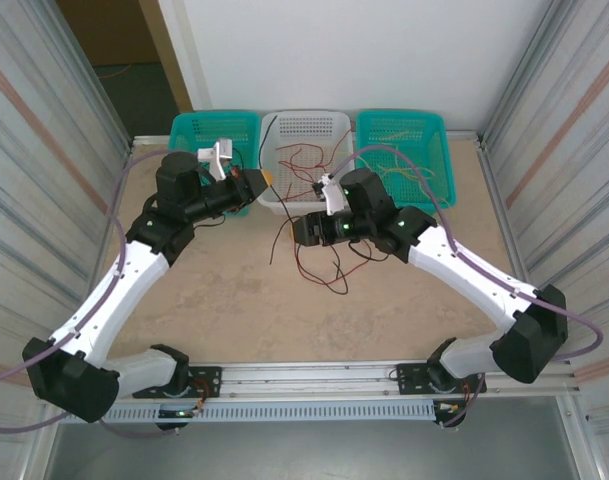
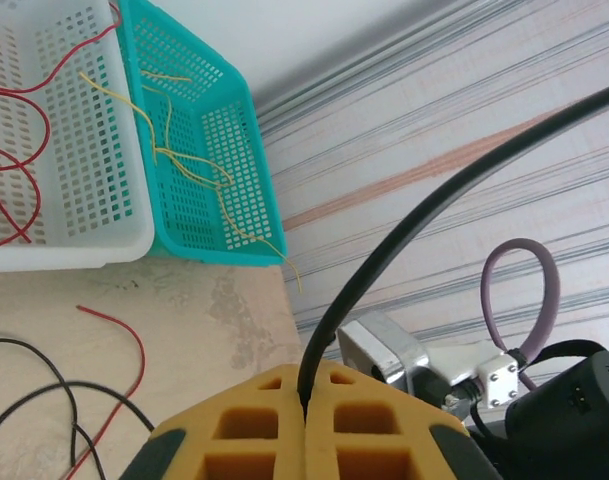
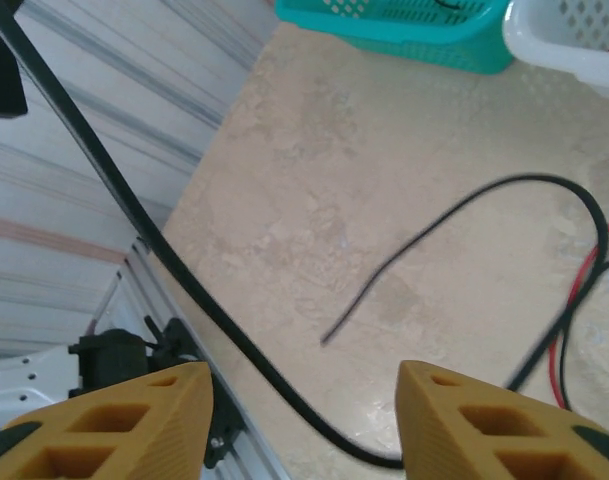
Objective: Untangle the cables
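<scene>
L gripper (image 2: 306, 400) is clamping shut on black cable (image 2: 317, 355). R gripper (image 3: 302, 400) is closing, that cable crossing its gap. Yellow cables (image 1: 409, 168) are lying in teal basket (image 1: 442, 140), 3 o'clock of white basket (image 1: 272, 140). Red/black tangle (image 1: 319, 263) at its 6 is pending. L wrist cam is resolving the pinch; top cam is giving layout.

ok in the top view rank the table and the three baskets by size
table
right teal basket and white basket, about alike
left teal basket: partly behind the left arm, so unranked
</scene>
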Motion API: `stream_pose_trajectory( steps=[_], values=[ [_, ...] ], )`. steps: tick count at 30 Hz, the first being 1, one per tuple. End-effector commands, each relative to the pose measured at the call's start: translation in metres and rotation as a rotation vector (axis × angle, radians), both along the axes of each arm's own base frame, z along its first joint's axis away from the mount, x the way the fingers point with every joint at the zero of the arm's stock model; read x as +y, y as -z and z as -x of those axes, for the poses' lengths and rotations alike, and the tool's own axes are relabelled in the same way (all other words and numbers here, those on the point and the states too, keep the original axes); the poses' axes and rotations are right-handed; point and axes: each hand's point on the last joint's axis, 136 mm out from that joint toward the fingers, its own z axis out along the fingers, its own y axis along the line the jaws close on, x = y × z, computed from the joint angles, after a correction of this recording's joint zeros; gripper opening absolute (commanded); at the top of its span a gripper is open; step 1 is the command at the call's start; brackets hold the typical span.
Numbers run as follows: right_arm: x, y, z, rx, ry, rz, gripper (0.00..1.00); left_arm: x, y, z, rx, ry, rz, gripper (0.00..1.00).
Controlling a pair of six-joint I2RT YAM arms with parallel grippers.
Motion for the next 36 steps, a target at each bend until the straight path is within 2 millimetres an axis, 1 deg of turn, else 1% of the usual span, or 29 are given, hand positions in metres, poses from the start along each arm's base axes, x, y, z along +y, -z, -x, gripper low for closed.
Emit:
stream_pose_trajectory(
  steps=[1, 3, 4, 6, 7, 8, 10, 11, 12, 13, 15, 16, 17, 19, 21, 23, 27, 29, 32, 34, 36],
  values=[
    [0.005, -0.008, 0.004, -0.029, -0.03, 0.011, 0.37, 0.002, -0.01, -0.001, -0.002, 0.016, 0.061, 0.0],
    [0.006, -0.007, 0.005, -0.028, -0.038, 0.018, 0.21, 0.004, -0.008, -0.003, 0.004, 0.01, 0.067, 0.0],
    [0.007, -0.007, 0.006, -0.029, -0.04, 0.019, 0.15, 0.005, -0.008, -0.003, 0.005, 0.006, 0.065, 0.0],
    [0.007, -0.011, 0.008, -0.033, -0.045, 0.009, 0.08, 0.008, -0.003, -0.005, 0.017, -0.005, 0.055, 0.0],
    [0.007, -0.015, 0.009, -0.039, -0.046, -0.003, 0.05, 0.008, 0.0, -0.006, 0.024, -0.008, 0.048, 0.02],
    [0.007, -0.02, 0.009, -0.044, -0.043, -0.016, 0.03, 0.008, 0.003, -0.006, 0.025, -0.007, 0.04, 0.11],
    [0.006, -0.033, 0.009, -0.051, -0.034, -0.056, 0.0, 0.009, 0.016, -0.006, 0.02, -0.006, -0.01, 0.39],
    [0.006, -0.04, 0.009, -0.048, -0.033, -0.081, 0.0, 0.011, 0.027, -0.006, 0.017, -0.011, -0.049, 0.47],
    [0.005, -0.048, 0.008, -0.04, -0.033, -0.112, 0.0, 0.014, 0.04, -0.006, 0.024, -0.025, -0.089, 0.51],
    [0.003, -0.057, 0.006, -0.033, -0.023, -0.147, 0.0, 0.018, 0.054, -0.006, 0.038, -0.041, -0.118, 0.52],
    [-0.002, -0.073, 0.001, -0.014, -0.005, -0.221, 0.0, 0.02, 0.071, -0.003, 0.044, -0.045, -0.14, 0.53],
    [-0.005, -0.081, -0.001, -0.004, 0.003, -0.258, 0.0, 0.019, 0.074, -0.001, 0.032, -0.038, -0.146, 0.54],
    [-0.008, -0.09, -0.005, 0.005, 0.017, -0.302, 0.0, 0.015, 0.075, 0.003, 0.002, -0.023, -0.154, 0.57],
    [-0.014, -0.104, -0.013, 0.025, 0.047, -0.387, 0.0, 0.003, 0.066, 0.015, -0.102, 0.002, -0.168, 0.64],
    [-0.018, -0.119, -0.02, 0.036, 0.082, -0.469, 0.0, -0.013, 0.06, 0.031, -0.23, 0.014, -0.203, 0.7],
    [-0.019, -0.13, -0.026, 0.045, 0.099, -0.527, 0.0, -0.025, 0.057, 0.044, -0.334, 0.006, -0.252, 0.73],
    [-0.02, -0.152, -0.033, 0.03, 0.123, -0.592, 0.0, -0.033, 0.054, 0.053, -0.475, -0.063, -0.369, 0.76],
    [-0.018, -0.157, -0.033, 0.034, 0.117, -0.603, 0.0, -0.037, 0.049, 0.056, -0.557, -0.077, -0.45, 0.77],
    [-0.017, -0.156, -0.033, 0.05, 0.116, -0.602, 0.0, -0.052, 0.037, 0.064, -0.687, -0.052, -0.564, 0.78],
    [-0.016, -0.155, -0.033, 0.066, 0.114, -0.614, 0.0, -0.059, 0.033, 0.063, -0.735, -0.049, -0.618, 0.77],
    [-0.015, -0.159, -0.033, 0.079, 0.11, -0.651, 0.0, -0.062, 0.034, 0.058, -0.756, -0.067, -0.645, 0.76]
  ],
)
